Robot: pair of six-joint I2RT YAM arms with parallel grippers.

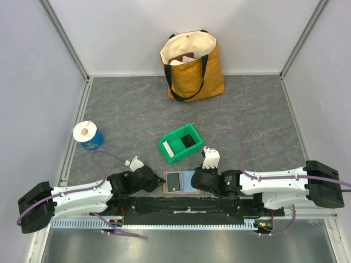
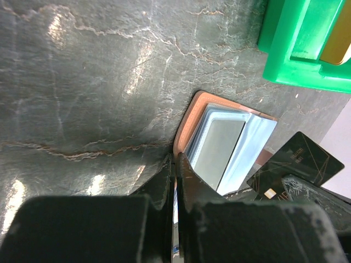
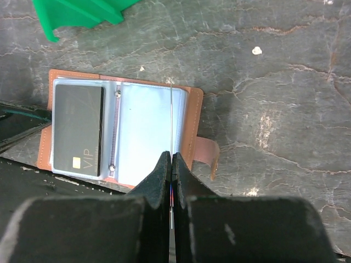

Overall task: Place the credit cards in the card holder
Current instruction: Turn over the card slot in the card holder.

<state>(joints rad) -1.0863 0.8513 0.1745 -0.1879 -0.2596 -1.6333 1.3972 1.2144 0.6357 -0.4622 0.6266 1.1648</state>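
Two arms meet over the open card holder

Both arms lie low across the bottom of the top view and reach in to the middle. The left gripper (image 2: 175,163) is closed at the card holder (image 3: 194,118)'s brown edge. The right gripper (image 3: 171,160) pinches the held card (image 2: 299,161), which stands on its thin edge above the holder. The holder lies flat and open, long side left to right, with the VIP card (image 3: 78,129) in its left pocket.

green bin (image 1: 174,133): open-topped, on grey marbled table (image 1: 131,109) | tote bag (image 1: 214,71): mustard and cream, black handles, upright, well behind bin | blue round container (image 1: 89,136): white top, well left of bin
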